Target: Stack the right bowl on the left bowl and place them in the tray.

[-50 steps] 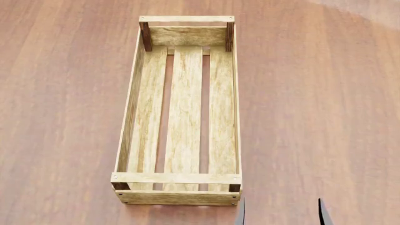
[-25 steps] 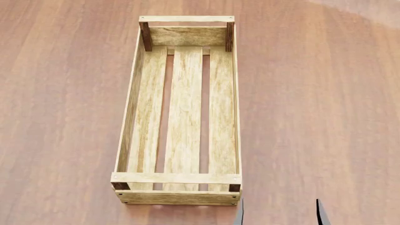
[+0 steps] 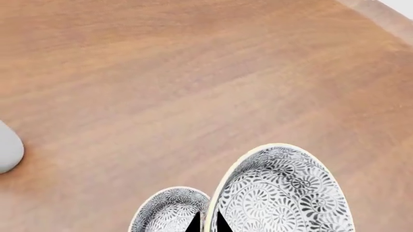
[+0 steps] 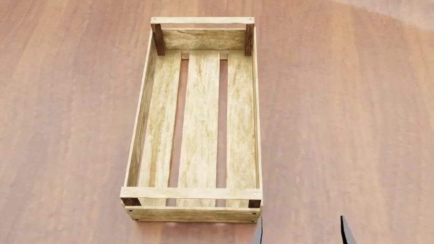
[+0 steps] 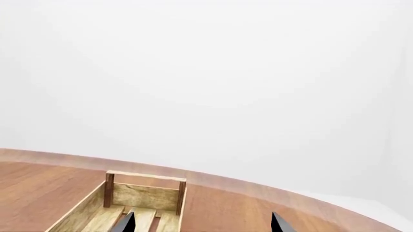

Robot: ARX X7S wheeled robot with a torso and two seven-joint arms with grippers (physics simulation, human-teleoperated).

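The tray (image 4: pixel 196 122) lay empty near the middle of the table (image 4: pixel 68 127), its short end toward the robot. The right gripper (image 4: pixel 300 231) hung open just off the tray's near right corner. Only the left wrist view showed the two bowls — small bowl (image 3: pixel 169 210) beside large bowl (image 3: pixel 284 191) — with the left gripper (image 3: pixel 206 223) nearly closed over their adjoining rims; whether it gripped anything I could not tell. A pinch there risked tipping both.

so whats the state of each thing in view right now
tray: upright on the table, nothing in it
big bowl: tilted, rim between the left gripper's fingertips
small bowl: beside the big one, not stacked
left gripper: shut on big bowl
right gripper: open, holding nothing
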